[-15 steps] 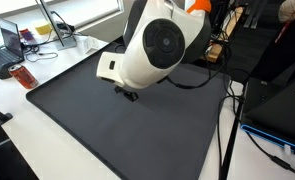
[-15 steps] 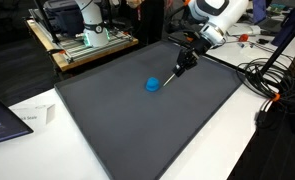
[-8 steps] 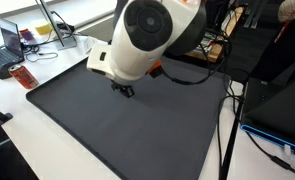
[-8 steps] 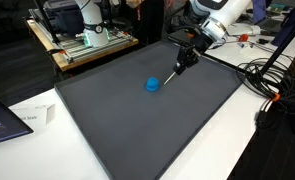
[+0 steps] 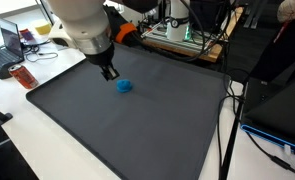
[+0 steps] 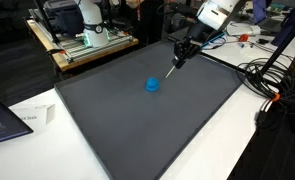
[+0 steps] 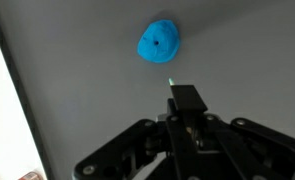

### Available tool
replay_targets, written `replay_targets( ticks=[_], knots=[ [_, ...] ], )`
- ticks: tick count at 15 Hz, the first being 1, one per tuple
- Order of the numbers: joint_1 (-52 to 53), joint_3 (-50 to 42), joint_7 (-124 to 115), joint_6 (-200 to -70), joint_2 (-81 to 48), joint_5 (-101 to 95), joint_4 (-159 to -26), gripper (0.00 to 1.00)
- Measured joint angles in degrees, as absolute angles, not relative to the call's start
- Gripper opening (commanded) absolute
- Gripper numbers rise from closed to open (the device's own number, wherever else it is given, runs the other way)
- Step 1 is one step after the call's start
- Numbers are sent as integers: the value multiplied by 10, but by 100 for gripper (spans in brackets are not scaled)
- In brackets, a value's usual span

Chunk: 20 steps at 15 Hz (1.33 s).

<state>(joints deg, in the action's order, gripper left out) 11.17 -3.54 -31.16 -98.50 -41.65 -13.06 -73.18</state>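
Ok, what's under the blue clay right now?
The blue clay sits on the dark mat, which shows all around it. Anything beneath it is hidden; the clay covers that spot.

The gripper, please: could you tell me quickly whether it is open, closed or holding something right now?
Gripper: closed, holding a thin stick-like tool that points down toward the mat.

I'm holding a thin stick (image 6: 173, 68) tilted, pale tip pointing down. Just beyond the tip, not touching, a small round blue lump of clay (image 6: 152, 85) sits flat on the dark mat (image 6: 127, 125).
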Motion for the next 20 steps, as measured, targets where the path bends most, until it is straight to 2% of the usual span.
replay_targets(
  ticks=[20],
  knots=[
    [-109, -15, 67, -1039, -294, 181, -885, 3]
  ],
)
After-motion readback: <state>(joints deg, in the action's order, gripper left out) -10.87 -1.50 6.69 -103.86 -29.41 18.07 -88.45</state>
